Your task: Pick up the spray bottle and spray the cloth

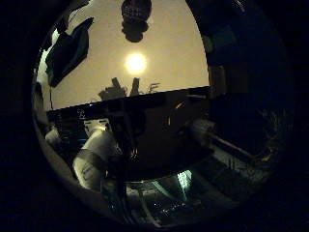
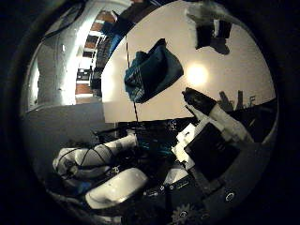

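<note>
A teal cloth [image 2: 152, 70] lies crumpled on the pale table [image 2: 164, 105]. Further along the same table stands the spray bottle [image 2: 208, 23], small, with a pale top and dark parts; the little finger side view shows it as a dark rounded shape [image 1: 135, 14]. My hand [image 2: 213, 136] is well away from both, near the table's edge. A white and black finger with a dark tip [image 2: 197, 98] reaches out straight and holds nothing. The fingers' shadow [image 1: 125, 89] on the table shows them spread.
A bright lamp glare [image 1: 136, 63] sits on the table between the hand and the bottle. The white arm [image 2: 93, 157] and its base lie below the table's dark edge [image 1: 130, 99]. A lit room with shelves [image 2: 86, 61] lies beyond the table's side.
</note>
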`<state>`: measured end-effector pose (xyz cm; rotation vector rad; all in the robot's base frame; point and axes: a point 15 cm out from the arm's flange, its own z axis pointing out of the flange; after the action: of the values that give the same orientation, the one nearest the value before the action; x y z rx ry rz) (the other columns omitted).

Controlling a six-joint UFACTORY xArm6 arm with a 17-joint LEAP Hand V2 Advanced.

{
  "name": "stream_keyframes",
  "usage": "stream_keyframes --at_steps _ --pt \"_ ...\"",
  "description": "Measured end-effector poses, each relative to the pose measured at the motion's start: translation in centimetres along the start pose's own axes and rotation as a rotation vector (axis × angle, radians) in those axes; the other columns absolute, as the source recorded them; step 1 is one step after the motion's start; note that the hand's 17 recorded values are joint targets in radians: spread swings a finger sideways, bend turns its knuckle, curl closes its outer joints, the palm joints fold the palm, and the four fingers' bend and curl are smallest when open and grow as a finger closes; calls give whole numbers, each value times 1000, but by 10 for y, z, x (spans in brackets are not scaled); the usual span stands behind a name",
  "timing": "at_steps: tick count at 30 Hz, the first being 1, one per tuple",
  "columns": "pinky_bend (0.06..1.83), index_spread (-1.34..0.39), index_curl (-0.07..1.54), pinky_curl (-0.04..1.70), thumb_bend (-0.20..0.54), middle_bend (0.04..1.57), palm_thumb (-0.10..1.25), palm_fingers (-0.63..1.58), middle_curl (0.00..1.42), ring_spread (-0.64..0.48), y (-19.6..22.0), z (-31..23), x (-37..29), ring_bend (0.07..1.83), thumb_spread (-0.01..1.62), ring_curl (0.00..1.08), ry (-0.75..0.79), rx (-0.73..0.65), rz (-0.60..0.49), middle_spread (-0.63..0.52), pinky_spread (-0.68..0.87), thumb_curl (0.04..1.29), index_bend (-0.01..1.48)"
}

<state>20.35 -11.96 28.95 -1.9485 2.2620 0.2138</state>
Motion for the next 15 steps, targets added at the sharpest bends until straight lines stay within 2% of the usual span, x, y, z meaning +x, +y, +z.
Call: stream_keyframes --at_steps 9,15 --pt "190 -448 490 413 -17 491 1008 450 440 -37 5 13 -16 581 1003 255 -28 -12 -15 -181 335 374 397" --pt "201 -436 476 373 -23 417 956 455 417 -35 1 13 -21 564 1016 240 -50 5 -22 -167 332 367 340"
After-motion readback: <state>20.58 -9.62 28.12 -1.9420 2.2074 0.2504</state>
